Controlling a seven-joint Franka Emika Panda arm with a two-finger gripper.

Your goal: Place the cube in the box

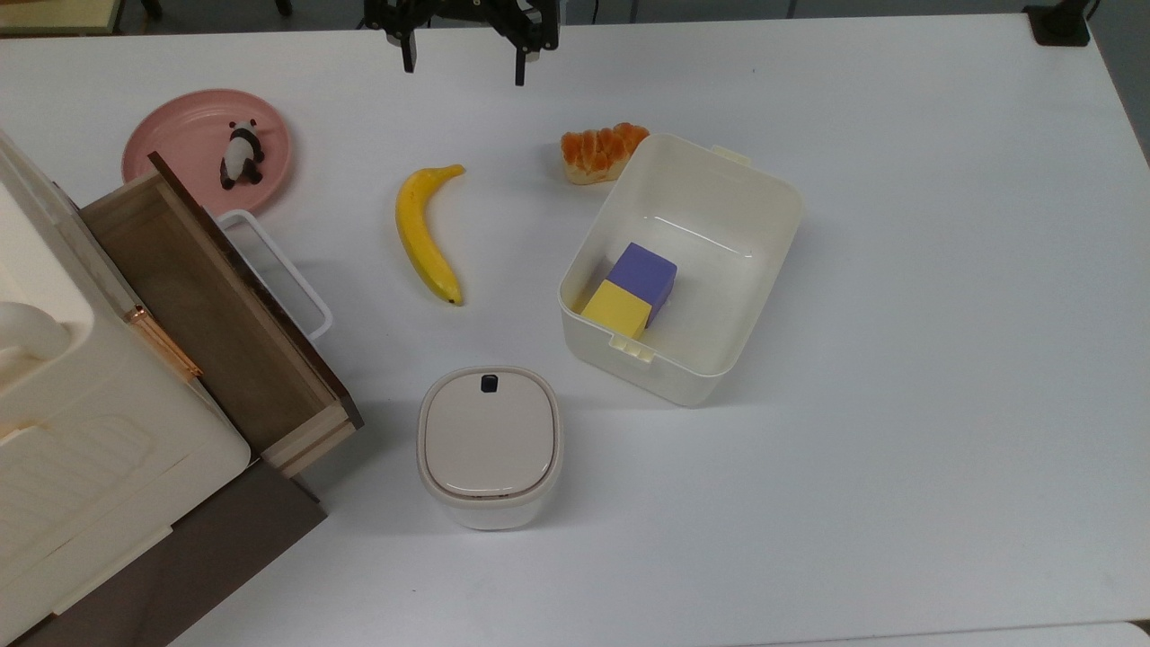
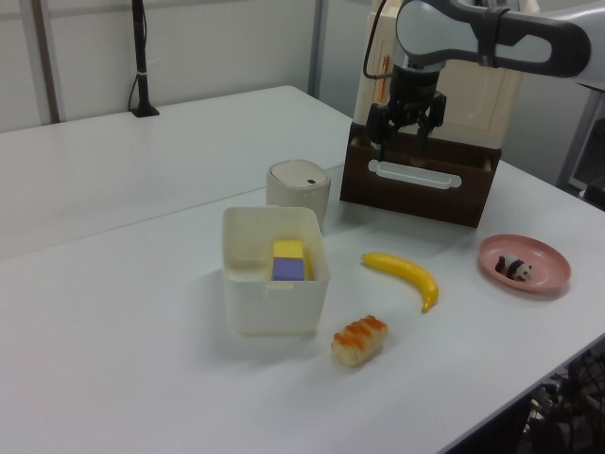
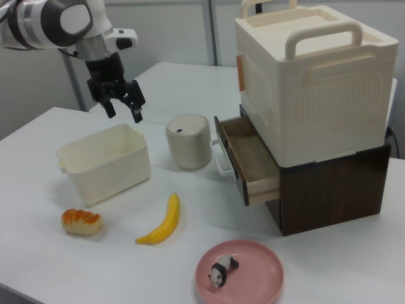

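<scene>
Top view: the cube (image 1: 616, 307) sits inside the box (image 1: 764, 193), touching a purple cube (image 1: 643, 273). The gripper (image 1: 464, 67) hangs spread and empty at the top edge. Left view: gripper (image 2: 404, 151) is before the wooden drawer (image 2: 422, 182). Right view: gripper (image 3: 124, 114) is above the box's (image 3: 104, 166) far rim.

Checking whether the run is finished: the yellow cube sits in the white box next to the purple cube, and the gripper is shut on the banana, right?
Not quite. The gripper is open and empty, away from the banana, as the top view shows. The yellow cube does sit in the box beside the purple cube.
</scene>
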